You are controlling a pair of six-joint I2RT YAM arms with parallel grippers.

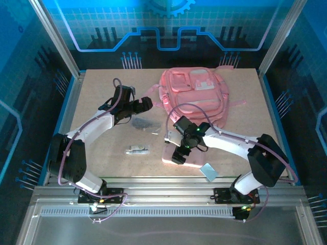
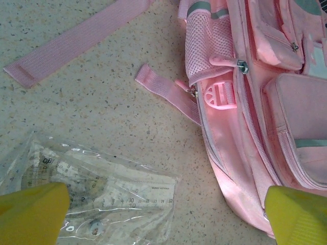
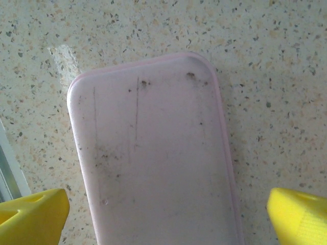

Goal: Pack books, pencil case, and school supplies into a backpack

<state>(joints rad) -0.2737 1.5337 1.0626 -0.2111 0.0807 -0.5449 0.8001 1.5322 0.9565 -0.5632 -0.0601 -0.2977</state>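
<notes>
Two grippers are working over one table (image 1: 102, 87) in the top view. The left gripper (image 1: 145, 104) is standing with its jaws wide and is holding nothing. One pink backpack (image 1: 196, 94) is lying just to its right, and one clear packet (image 1: 143, 123) is lying just on its near side. Another clear packet, with a few small items in it, is resting farther toward the bases. The right gripper (image 1: 178, 154) is hovering wide open over the left part of one pink pencil case (image 1: 193, 160), and one pale blue rectangle (image 1: 208, 171) is lying near on its right. Any lettering is too small to read from this height.

In the left wrist view, the left gripper (image 2: 163, 219) is spreading its two yellow fingertips (image 2: 30, 214) far apart around bare table. The clear packet (image 2: 102, 199) is lying beside the left fingertip. It is showing see-through rulers with printed scale numbers, a 10 among them, and the rest is too fine to read. The backpack (image 2: 265, 102) is lying ahead and against the right fingertip, with two pink straps (image 2: 76, 43) and one pink buckle (image 2: 222, 96) ahead.

In the right wrist view, the right gripper (image 3: 163, 219) is holding its two fingertips (image 3: 299, 217) wide. The pencil case (image 3: 153, 163) is lying between them, clear of both, and is showing dark scuffs rather than lettering.
</notes>
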